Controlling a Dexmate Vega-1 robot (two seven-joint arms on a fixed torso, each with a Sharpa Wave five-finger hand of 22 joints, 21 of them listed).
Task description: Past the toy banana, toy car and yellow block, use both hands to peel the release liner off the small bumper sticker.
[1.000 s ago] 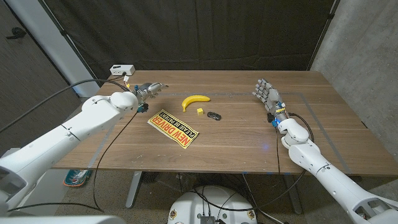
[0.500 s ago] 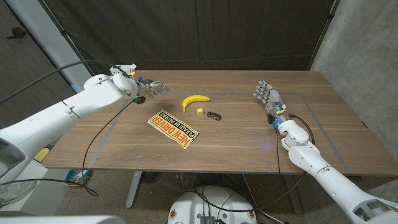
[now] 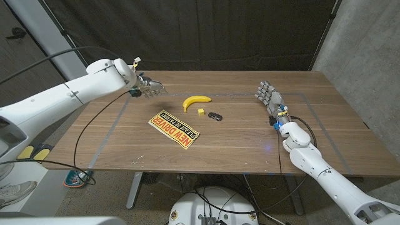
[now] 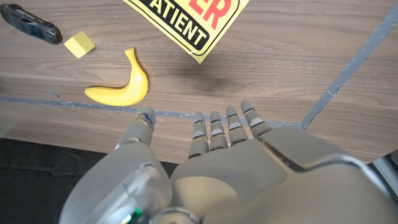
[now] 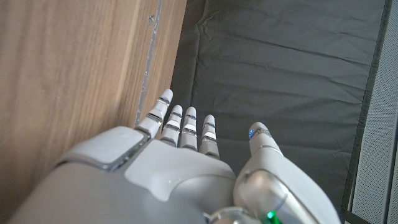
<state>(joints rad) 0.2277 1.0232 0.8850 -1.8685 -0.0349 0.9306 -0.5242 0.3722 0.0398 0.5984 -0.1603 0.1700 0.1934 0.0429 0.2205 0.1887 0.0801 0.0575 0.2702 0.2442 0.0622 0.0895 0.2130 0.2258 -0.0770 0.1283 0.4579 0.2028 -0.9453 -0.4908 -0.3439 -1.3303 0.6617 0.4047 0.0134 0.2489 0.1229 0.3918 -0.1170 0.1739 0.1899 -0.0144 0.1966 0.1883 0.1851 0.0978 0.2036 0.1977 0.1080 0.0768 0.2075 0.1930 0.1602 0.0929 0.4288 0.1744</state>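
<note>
In the head view, the left hand [image 3: 149, 89] hangs over the table's [image 3: 237, 144] far left part, fingers stretched out toward the middle and holding nothing. The banana [image 3: 195, 100] lies just beyond its fingertips, a little nearer the table's centre. The yellow block [image 3: 201, 112] sits close in front of the banana, and the dark car [image 3: 215, 116] lies just beside the block on the right. The sticker [image 3: 174, 129], yellow with red and black lettering, lies flat and slanted in front of these three, nearer the robot. The right hand [image 3: 269, 98] stands upright at the table's right side, fingers straight and apart, empty, well apart from the toys.

In the left wrist view, the left hand [image 4: 214, 162] shows its palm side, fingers [image 4: 214, 127] extended side by side over the wood with nothing in them. The banana [image 4: 122, 81], the block [image 4: 79, 44], the car [image 4: 31, 24] and a corner of the sticker [image 4: 193, 22] lie beyond them.

In the right wrist view, the right hand [image 5: 180, 168] is spread and empty, its fingers [image 5: 181, 129] reaching past the table [image 5: 68, 74] edge toward a dark curtain [image 5: 280, 68].
</note>
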